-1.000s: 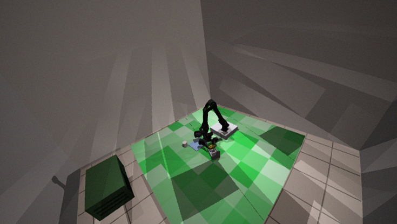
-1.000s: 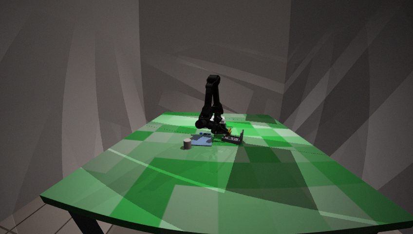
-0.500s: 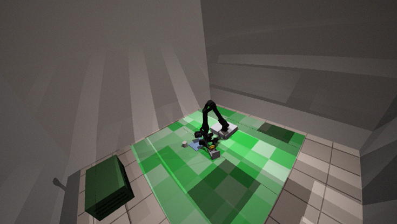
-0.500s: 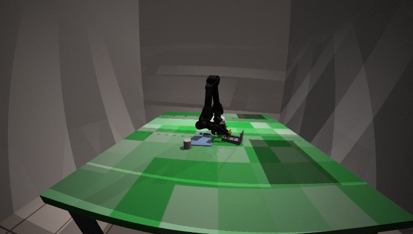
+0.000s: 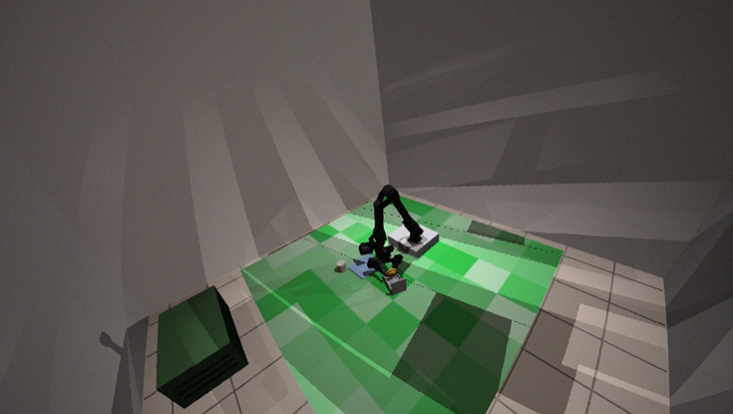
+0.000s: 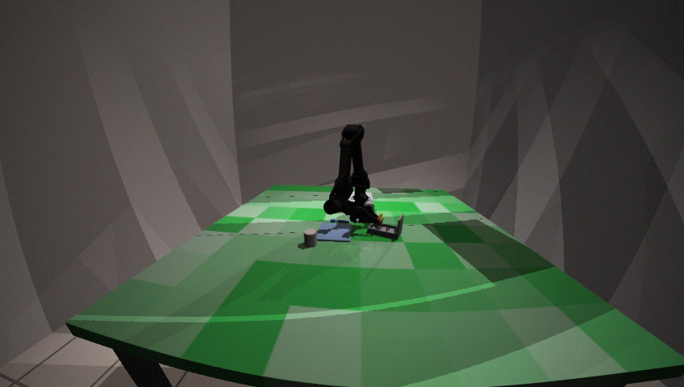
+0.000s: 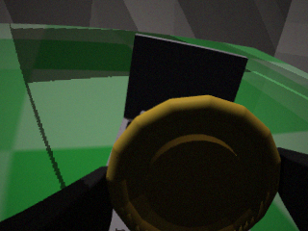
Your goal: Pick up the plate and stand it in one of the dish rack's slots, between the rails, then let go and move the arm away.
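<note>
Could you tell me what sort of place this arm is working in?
Probably a bare test room set up for a dish-racking trial, not a real kitchen: a green checkered table holds only the arm, a small dish rack, a yellow plate, a grey cylinder and a blue mat, ringed by plain grey walls and a tiled floor.

Round yellow-brown plate (image 7: 194,173) upright over the dish rack (image 6: 385,230), dark back panel behind

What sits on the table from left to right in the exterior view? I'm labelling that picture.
Grey cylinder → blue mat → dish rack. The plate and the arm overlap the mat and the rack, so they are left out.
</note>
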`<state>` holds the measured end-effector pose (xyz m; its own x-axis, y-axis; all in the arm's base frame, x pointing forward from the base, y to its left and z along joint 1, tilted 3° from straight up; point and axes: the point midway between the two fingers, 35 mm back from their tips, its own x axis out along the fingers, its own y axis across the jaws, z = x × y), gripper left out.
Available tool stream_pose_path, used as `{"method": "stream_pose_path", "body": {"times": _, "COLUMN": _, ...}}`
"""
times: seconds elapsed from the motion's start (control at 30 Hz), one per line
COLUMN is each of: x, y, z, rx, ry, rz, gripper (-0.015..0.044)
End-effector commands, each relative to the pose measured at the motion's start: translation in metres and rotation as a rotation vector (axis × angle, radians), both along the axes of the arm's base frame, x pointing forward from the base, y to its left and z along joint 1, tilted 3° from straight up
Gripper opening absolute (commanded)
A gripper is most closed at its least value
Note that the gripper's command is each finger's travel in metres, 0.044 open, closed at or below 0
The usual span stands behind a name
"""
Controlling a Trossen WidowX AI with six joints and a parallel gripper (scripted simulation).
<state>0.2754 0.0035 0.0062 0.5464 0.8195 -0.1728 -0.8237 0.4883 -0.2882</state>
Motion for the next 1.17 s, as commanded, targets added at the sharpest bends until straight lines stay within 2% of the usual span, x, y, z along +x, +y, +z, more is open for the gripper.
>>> {"method": "stream_pose_path", "body": {"times": 0.0, "x": 0.0, "y": 0.0, "z": 0.0, "rx": 0.0, "ry": 0.0, "rz": 0.0, "gripper": 0.0341}}
{"method": "stream_pose_path", "body": {"times": 0.07, "x": 0.0, "y": 0.0, "z": 0.0, "rx": 0.0, "ry": 0.0, "rz": 0.0, "gripper": 0.0394}}
{"method": "stream_pose_path", "body": {"times": 0.1, "x": 0.0, "y": 0.0, "z": 0.0, "rx": 0.0, "ry": 0.0, "rz": 0.0, "gripper": 0.04}}
{"method": "stream_pose_path", "body": {"times": 0.37, "x": 0.003, "y": 0.0, "z": 0.012, "rx": -0.007, "ry": 0.007, "rz": 0.009, "gripper": 0.04}}
{"method": "stream_pose_path", "body": {"times": 0.7, "x": 0.002, "y": -0.005, "z": 0.117, "rx": 0.025, "ry": 0.029, "rz": -0.002, "gripper": 0.04}}
{"method": "stream_pose_path", "body": {"times": 0.9, "x": 0.002, "y": -0.005, "z": 0.119, "rx": 0.023, "ry": 0.052, "rz": -0.006, "gripper": 0.04}}
{"method": "stream_pose_path", "body": {"times": 1.13, "x": 0.008, "y": -0.012, "z": 0.117, "rx": -0.013, "ry": 0.279, "rz": -0.055, "gripper": 0.04}}
